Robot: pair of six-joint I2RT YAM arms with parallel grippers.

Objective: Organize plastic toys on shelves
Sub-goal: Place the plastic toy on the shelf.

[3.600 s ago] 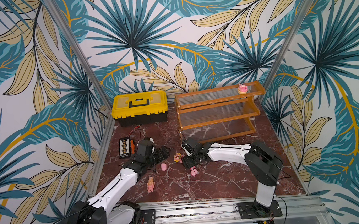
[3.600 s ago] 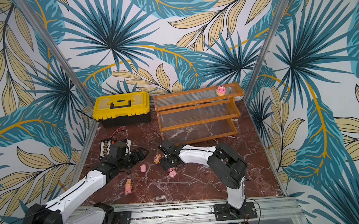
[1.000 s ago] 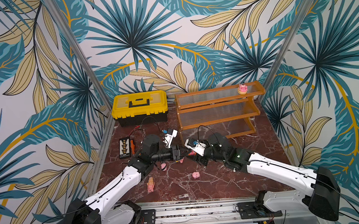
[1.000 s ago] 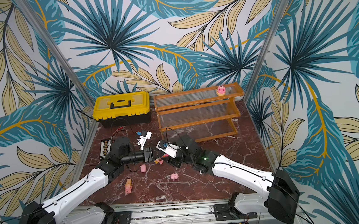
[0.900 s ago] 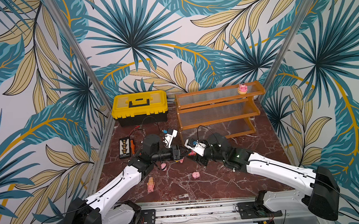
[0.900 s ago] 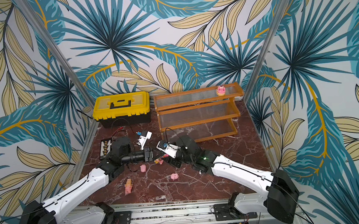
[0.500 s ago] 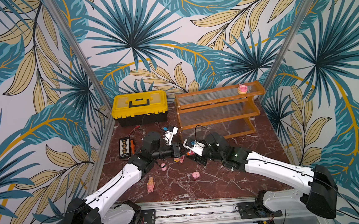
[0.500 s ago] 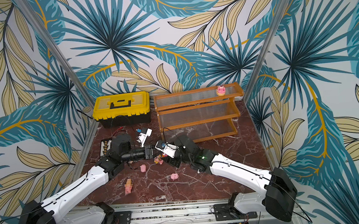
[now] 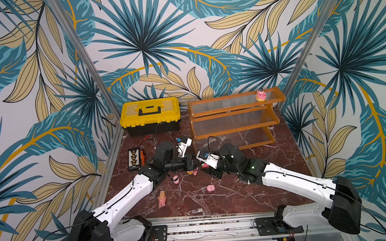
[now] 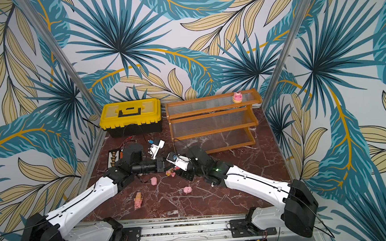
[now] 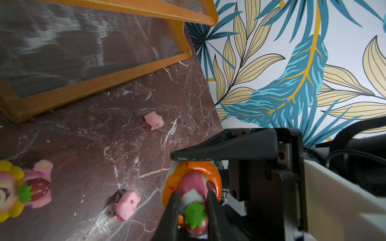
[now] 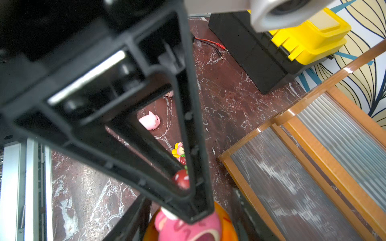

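Observation:
Both grippers meet above the middle of the marble floor on one plastic toy point(image 11: 193, 181), a pink character in an orange ring with a strawberry. My left gripper point(image 11: 193, 208) is shut on its strawberry end. My right gripper point(image 12: 188, 228) is shut on the orange ring point(image 12: 227, 229). In a top view the held toy point(image 9: 205, 165) hangs between the two. Below lie a yellow-petalled toy point(image 9: 194, 171), two piglets point(image 9: 175, 179) point(image 9: 210, 188) and a cone figure point(image 9: 162, 198). One pink toy point(image 9: 260, 95) stands on the top tier of the shelves point(image 9: 234, 128).
A yellow-and-black toolbox point(image 9: 149, 112) stands at the back left beside the shelves. A black tester point(image 9: 134, 156) with red and black leads point(image 9: 146, 138) lies by the left wall. A metal rail point(image 9: 206, 224) runs along the front edge.
My left gripper's jaws have closed onto the toy that the right gripper holds. Both wrists have risen. The toys on the floor have not moved.

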